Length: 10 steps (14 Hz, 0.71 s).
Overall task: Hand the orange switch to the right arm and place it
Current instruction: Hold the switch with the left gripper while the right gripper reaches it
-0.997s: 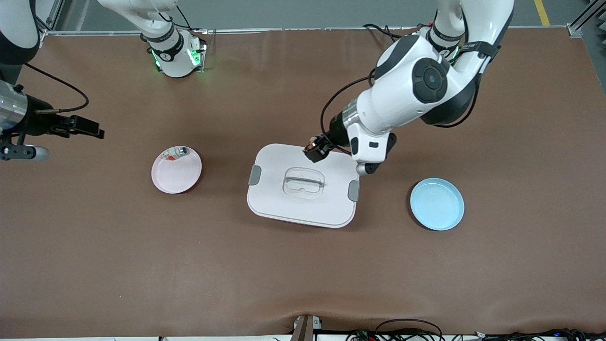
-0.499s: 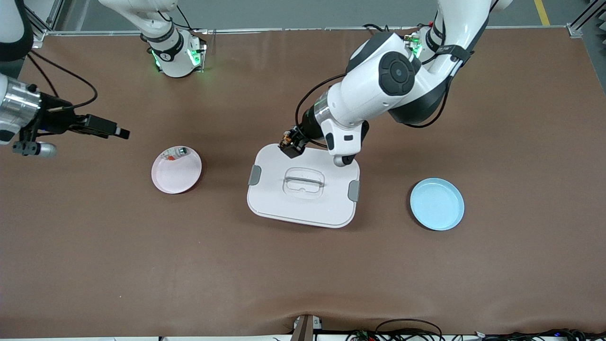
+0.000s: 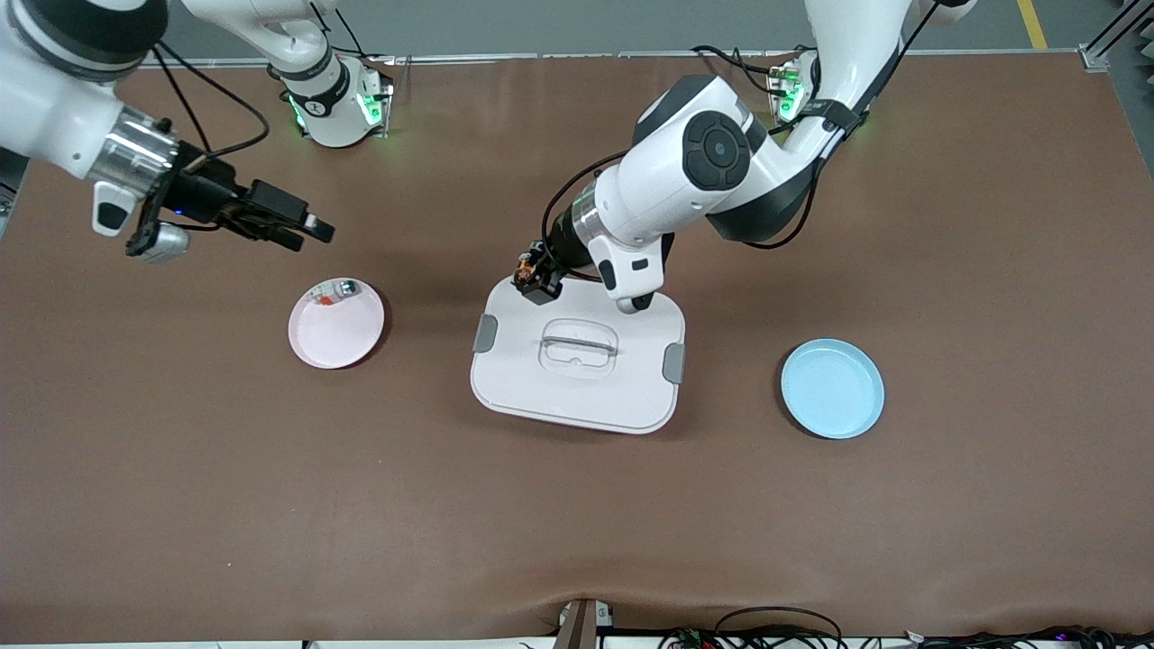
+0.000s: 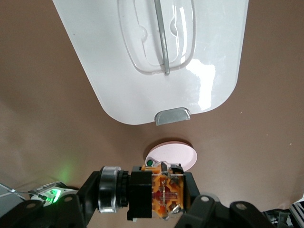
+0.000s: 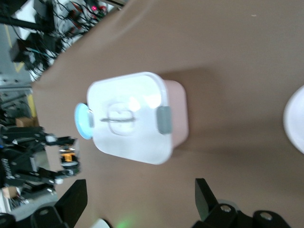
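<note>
Brown table (image 3: 577,523) carries pink plate (image 3: 336,326), lidded white box (image 3: 577,361), blue plate (image 3: 832,388); box under partly open left jaws.

A robotics lab: two white arms (image 3: 685,171) bolted at the edge of a brown-covered bench (image 3: 577,523), loose cables (image 3: 775,622) along its near edge, a yellow-lined grey floor.
</note>
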Tool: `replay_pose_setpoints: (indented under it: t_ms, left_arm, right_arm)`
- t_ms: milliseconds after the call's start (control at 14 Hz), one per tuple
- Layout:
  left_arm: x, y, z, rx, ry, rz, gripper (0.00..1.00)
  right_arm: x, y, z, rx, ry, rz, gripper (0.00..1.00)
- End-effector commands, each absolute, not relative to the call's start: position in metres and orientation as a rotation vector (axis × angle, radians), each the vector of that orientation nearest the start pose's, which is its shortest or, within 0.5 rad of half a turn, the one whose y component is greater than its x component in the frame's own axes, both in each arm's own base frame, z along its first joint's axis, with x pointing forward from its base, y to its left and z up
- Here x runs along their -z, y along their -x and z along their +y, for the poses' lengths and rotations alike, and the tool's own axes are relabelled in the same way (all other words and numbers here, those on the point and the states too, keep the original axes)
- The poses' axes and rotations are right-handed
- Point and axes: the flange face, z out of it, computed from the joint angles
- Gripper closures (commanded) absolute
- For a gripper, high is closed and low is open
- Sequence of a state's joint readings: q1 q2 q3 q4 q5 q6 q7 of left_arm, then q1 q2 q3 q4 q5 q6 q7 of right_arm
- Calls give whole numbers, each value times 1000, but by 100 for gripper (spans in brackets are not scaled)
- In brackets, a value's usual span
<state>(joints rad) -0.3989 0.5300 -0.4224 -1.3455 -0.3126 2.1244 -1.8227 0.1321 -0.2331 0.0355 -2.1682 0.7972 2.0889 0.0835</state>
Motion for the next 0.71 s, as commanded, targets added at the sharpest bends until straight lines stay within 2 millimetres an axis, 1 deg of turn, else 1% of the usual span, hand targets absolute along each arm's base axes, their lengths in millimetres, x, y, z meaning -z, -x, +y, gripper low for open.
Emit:
replay_pose_setpoints:
  t_ms: [0, 142, 214, 356, 499, 641]
  left_arm:
    - [-480, -539, -499, -736, 2792, -2049, 100]
    - [-482, -540, -498, -736, 2786, -2060, 100]
    - [-487, -541, -498, -736, 2795, -2066, 100]
    - [-486, -543, -499, -739, 2798, -2066, 100]
    - [-486, -544, -499, -734, 2802, -2065, 100]
    - [-484, -541, -502, -735, 2806, -2054, 100]
  right_arm:
    - [-509, -469, 166, 102, 2315, 386, 0]
    - [-502, -459, 200, 135, 2259, 407, 0]
    - [-501, -457, 210, 148, 2232, 423, 0]
    - [-497, -453, 227, 160, 2218, 440, 0]
    - [-494, -451, 237, 130, 2201, 505, 0]
    - [-484, -449, 254, 142, 2216, 503, 0]
